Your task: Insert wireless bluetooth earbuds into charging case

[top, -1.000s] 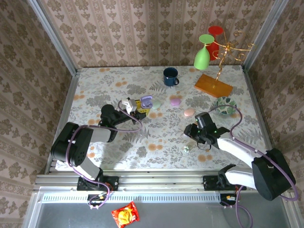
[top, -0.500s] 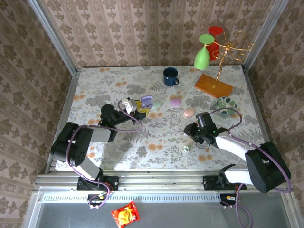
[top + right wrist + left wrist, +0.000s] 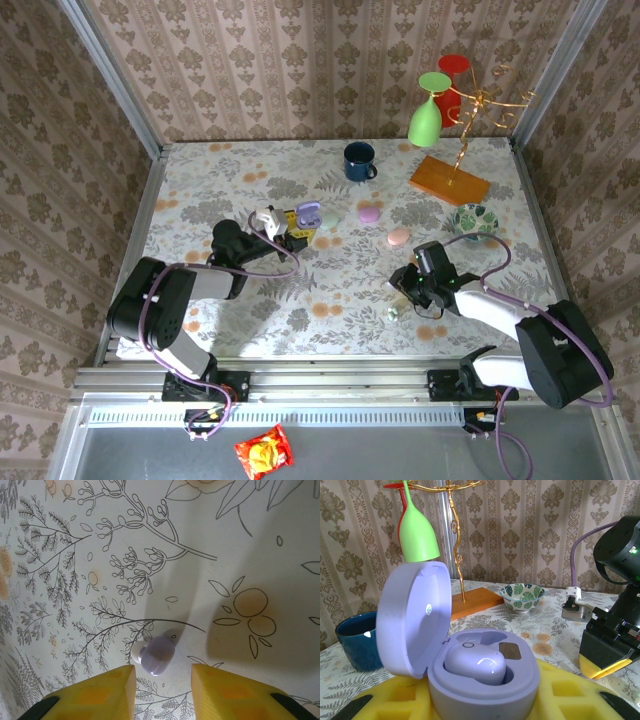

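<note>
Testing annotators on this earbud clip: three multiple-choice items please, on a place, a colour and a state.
1. Where is the loose earbud? A) in the mug B) on the tablecloth at the right gripper's fingertips C) in the bowl
2. What colour is the charging case? A) purple B) green C) orange
3. The case's lid is: A) shut B) detached C) hinged open
Answers: B, it lies on the tablecloth by the yellow fingers; A, its shell is pale purple; C, the lid stands up with the seated earbud inside.
</note>
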You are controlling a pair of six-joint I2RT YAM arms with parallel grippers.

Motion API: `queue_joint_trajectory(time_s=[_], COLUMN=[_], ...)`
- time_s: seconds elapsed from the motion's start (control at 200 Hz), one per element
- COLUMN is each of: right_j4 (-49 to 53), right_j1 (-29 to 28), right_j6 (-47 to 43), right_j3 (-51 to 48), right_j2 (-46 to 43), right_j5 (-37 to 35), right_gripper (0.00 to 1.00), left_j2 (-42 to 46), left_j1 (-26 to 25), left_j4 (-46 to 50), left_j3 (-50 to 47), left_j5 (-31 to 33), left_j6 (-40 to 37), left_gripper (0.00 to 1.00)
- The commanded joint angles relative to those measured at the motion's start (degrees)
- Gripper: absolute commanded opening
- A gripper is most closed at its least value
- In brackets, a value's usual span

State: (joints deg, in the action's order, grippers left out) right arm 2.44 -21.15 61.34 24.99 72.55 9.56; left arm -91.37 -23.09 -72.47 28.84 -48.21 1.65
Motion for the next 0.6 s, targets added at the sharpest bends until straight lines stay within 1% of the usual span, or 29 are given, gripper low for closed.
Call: queue_joint_trajectory(time_s=[0.0,0.195,0.44,0.59], right_j4=[-2.73,-4.80,-5.30,-5.49], right_j1=[0.40,0.34,0.51,1.63], right_j6=[1.83,2.28,1.74,0.44], right_j3=[-1.07,-1.13,-1.88,-1.55], right_j2=[0.57,2.72,3.98,5.35], right_j5=[1.29,1.95,0.55,0.38], right_gripper=[0.34,0.31,0.27,0.26], left_j2=[1.23,1.66,1.64,1.46], left_j1=[0.46,0.47,0.47,0.47], left_j4=[-1.62,-1.55,-1.59,-1.54], left_j3=[-0.19,-0.69,-0.65,-0.62], left_j5=[-1.19,-1.28,-1.27,-1.37], left_j6=[0.15,0.09,0.02,0.11], left_gripper=[0.34,0.34,0.34,0.35])
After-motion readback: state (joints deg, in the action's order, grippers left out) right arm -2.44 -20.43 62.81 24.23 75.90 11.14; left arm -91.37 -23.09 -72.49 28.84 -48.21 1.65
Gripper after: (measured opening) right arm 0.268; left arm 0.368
